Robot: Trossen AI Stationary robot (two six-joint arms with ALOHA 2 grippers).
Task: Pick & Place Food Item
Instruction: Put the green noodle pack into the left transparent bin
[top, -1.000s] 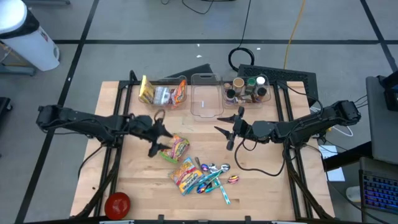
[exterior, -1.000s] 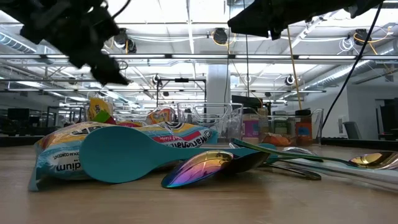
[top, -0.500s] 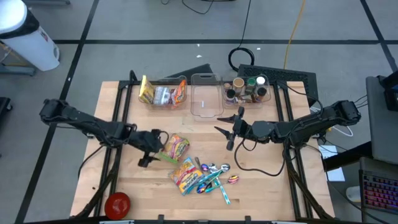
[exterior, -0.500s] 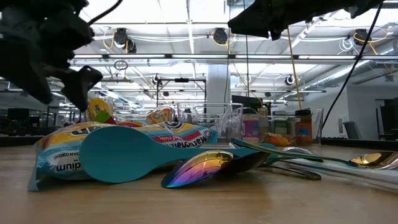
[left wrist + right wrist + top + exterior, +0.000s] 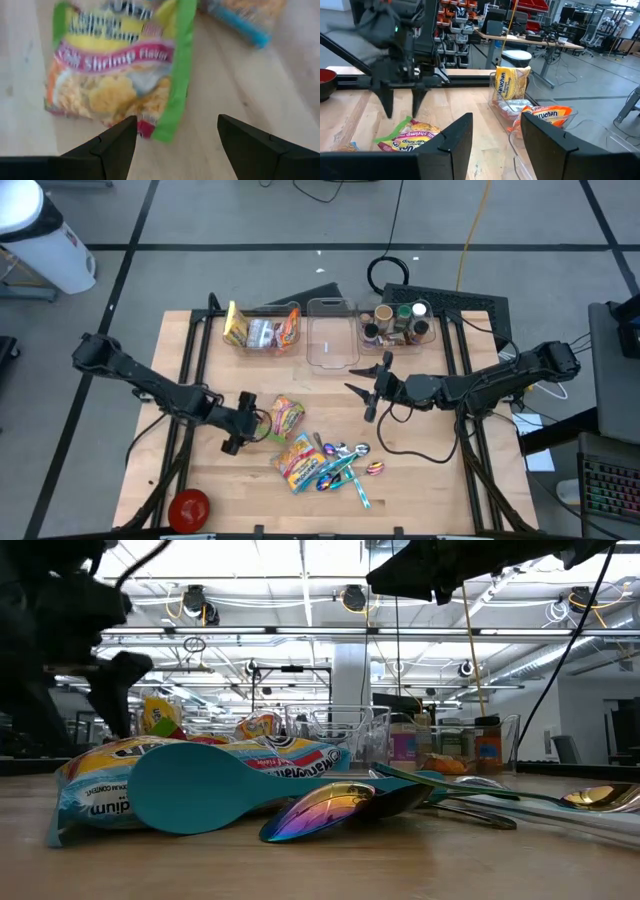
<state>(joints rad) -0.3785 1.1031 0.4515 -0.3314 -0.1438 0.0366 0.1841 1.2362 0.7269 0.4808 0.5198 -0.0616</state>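
Note:
A green-edged chili shrimp noodle packet lies flat on the wooden table. My left gripper hovers open just to the packet's left, tipped down at it. Its fingers stand on either side of the packet's near end without touching. A second packet with a blue edge lies nearer the front, beside several spoons. My right gripper hangs open and level above the table's middle right, with nothing between its fingers.
Three clear bins stand along the far edge. The left one holds noodle packs, the middle one shows nothing inside, and the right one holds bottles. A red bowl sits at the front left corner. A teal spoon lies against the blue-edged packet.
My left gripper has swung toward the table's near edge and sunk lower. It has rolled and tipped down toward the green-edged packet, and it has stayed open. The packet has not moved.

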